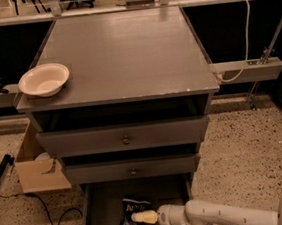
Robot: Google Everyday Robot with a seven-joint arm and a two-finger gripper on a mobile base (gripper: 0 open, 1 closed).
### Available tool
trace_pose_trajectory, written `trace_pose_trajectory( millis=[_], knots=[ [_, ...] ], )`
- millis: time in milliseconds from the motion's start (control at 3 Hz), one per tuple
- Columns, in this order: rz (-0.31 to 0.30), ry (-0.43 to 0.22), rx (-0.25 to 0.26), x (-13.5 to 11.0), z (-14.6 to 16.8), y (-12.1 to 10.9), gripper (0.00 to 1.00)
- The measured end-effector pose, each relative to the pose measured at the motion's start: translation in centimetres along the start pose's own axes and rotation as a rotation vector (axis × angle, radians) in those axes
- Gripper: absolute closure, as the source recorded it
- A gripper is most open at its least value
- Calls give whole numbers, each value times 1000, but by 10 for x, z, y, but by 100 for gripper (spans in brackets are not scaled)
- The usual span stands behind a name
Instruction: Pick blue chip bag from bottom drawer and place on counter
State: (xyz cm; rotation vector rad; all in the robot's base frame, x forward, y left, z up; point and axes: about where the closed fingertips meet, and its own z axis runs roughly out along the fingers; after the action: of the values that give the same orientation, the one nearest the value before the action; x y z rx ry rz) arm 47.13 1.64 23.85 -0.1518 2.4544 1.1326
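The bottom drawer (103, 211) stands pulled out, and the blue chip bag (135, 205) lies crumpled on the drawer's floor, near its middle. The gripper (143, 217) reaches into the drawer from the drawer's right side on a pale arm (217, 218), its tip resting against the bag; whether it is parted or clamped cannot be told. The counter (125, 56) sits well above the drawer

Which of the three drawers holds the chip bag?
The bottom drawer, lowest and pulled out farthest; the hand sits inside it at the blue chip bag.
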Motion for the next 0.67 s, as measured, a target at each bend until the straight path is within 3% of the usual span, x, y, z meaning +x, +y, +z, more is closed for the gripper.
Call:
trace_pose_trajectory(
  millis=[333,667],
  knots=[
    [0,1,3,-1,1,0,0],
    [32,20,10,14,13,-7,0]
  ],
)
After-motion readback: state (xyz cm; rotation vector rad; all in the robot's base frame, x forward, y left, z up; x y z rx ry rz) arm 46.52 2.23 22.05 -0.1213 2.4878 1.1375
